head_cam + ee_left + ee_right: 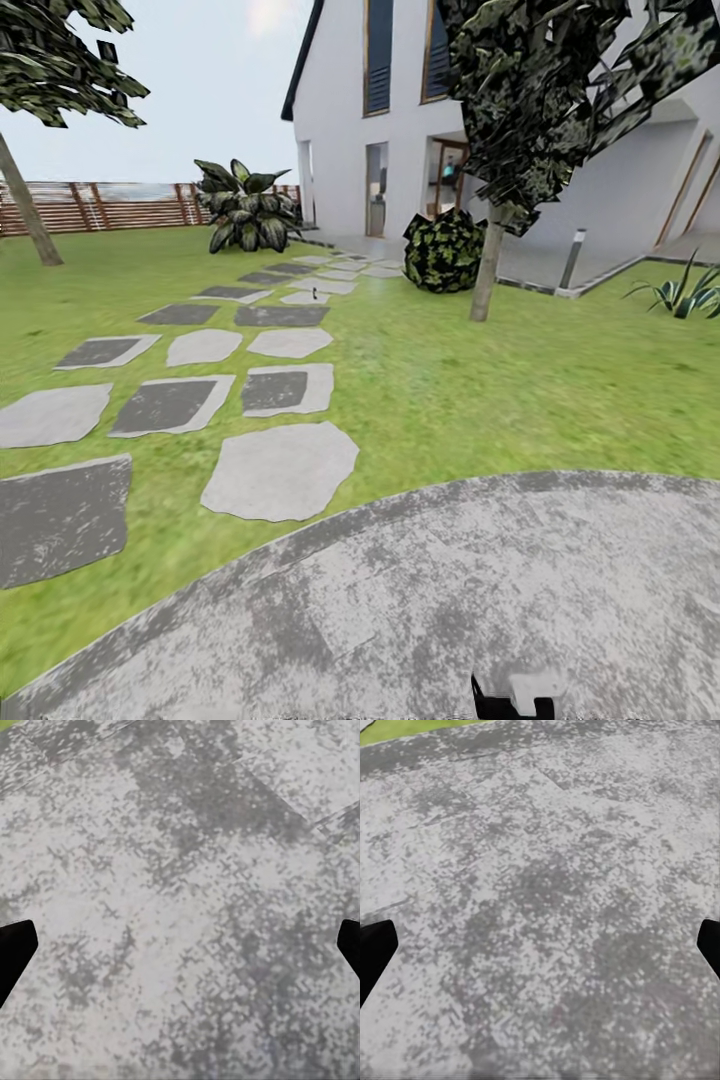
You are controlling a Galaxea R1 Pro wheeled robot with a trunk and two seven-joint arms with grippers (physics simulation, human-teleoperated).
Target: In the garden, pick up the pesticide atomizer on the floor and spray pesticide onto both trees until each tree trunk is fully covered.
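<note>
A tiny dark object, likely the pesticide atomizer point(315, 294), is seen far up the stepping-stone path point(280, 470) on the lawn point(480, 380). Both trees point(486, 262) point(28, 215) stand well apart. The left claw point(180, 945) and right claw point(540, 945) are spread wide, empty, over grey paving. The base should be driven along the stones and halted short of the bottle.

Your head cam looks forward and down across the lawn point(480, 380) toward the white house point(400, 100). Both wrist cams face down, close on the mottled grey paving point(180, 900) at your base, shared with head view.
</note>
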